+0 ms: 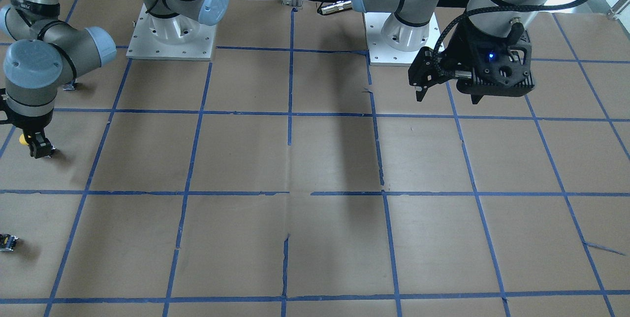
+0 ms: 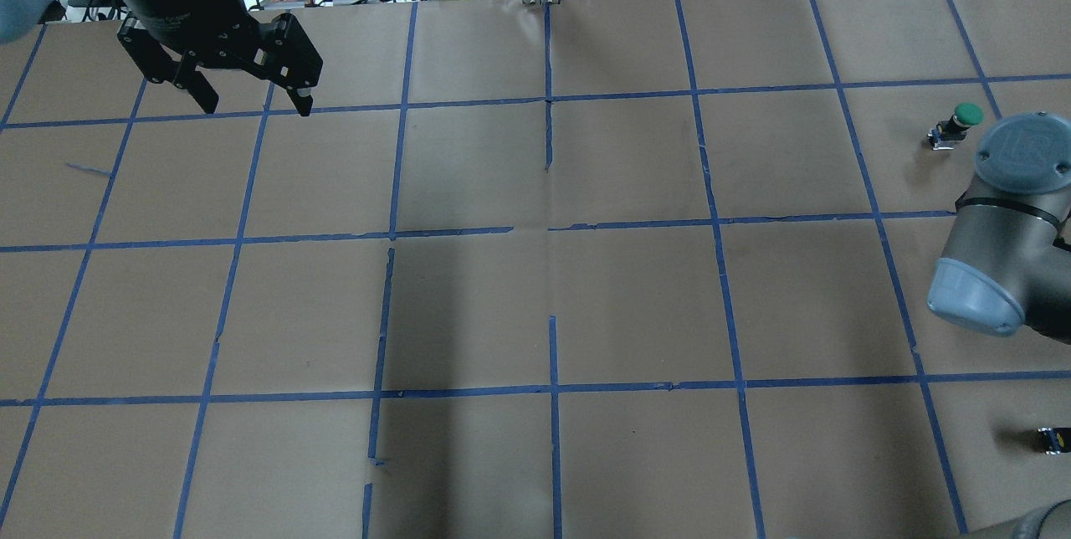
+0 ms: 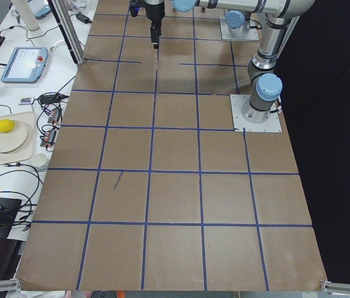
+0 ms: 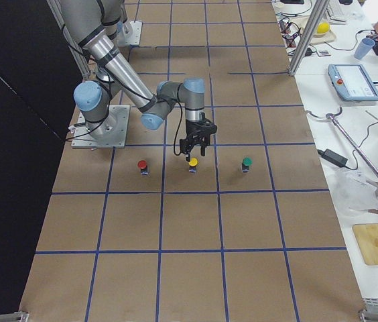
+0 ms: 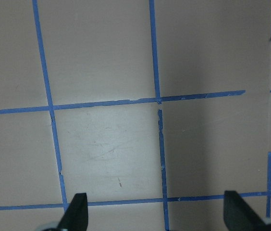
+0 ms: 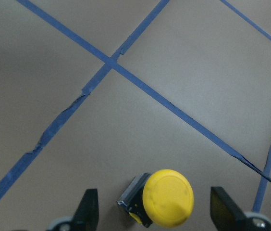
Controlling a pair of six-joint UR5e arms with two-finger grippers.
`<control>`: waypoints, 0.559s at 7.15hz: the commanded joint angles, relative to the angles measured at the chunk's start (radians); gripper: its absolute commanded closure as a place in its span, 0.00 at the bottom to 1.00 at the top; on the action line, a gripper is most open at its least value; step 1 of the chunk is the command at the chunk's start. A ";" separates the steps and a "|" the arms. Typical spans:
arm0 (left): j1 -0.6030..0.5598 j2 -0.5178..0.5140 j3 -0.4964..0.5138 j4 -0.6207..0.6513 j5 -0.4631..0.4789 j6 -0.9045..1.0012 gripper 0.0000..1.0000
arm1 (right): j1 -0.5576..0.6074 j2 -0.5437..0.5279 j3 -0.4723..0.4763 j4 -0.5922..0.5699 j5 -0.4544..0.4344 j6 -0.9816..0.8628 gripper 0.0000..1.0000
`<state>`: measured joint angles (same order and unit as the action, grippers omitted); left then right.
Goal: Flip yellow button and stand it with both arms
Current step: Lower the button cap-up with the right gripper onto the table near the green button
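Observation:
The yellow button point(image 6: 166, 197) stands on the brown table paper with its round cap up; it also shows in the exterior right view point(image 4: 192, 164) and, partly hidden, in the front view point(image 1: 22, 139). My right gripper point(image 6: 157, 211) is open, hovering right over it with a finger on each side, not touching; it also shows in the exterior right view point(image 4: 193, 149) and the front view point(image 1: 39, 149). My left gripper point(image 2: 251, 100) is open and empty, held above the table far from the button; it also shows in the front view point(image 1: 424, 88) and the left wrist view point(image 5: 157, 214).
A red-capped button point(image 4: 142, 165) stands on the robot side of the yellow one and a green-capped button point(image 4: 246, 163) on the far side; the green one also shows overhead point(image 2: 960, 119). The red-capped button's body shows at the overhead view's right edge. Blue tape lines grid the table.

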<state>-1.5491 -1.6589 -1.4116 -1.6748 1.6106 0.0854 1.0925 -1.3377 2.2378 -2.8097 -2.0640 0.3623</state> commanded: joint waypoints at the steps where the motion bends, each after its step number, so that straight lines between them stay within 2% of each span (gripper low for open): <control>1: 0.001 -0.001 0.005 0.001 0.000 -0.001 0.00 | 0.001 -0.032 -0.010 0.066 0.007 -0.023 0.00; 2: 0.001 -0.001 0.005 0.001 0.000 0.001 0.00 | 0.006 -0.096 -0.038 0.196 0.049 -0.025 0.00; 3: 0.001 -0.002 0.005 0.001 0.000 -0.001 0.00 | 0.007 -0.188 -0.087 0.411 0.130 -0.032 0.00; 4: 0.001 0.001 0.000 0.001 0.000 -0.001 0.00 | 0.016 -0.230 -0.162 0.609 0.159 -0.066 0.00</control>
<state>-1.5478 -1.6597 -1.4080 -1.6736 1.6106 0.0848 1.1009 -1.4970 2.1527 -2.4380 -1.9582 0.3249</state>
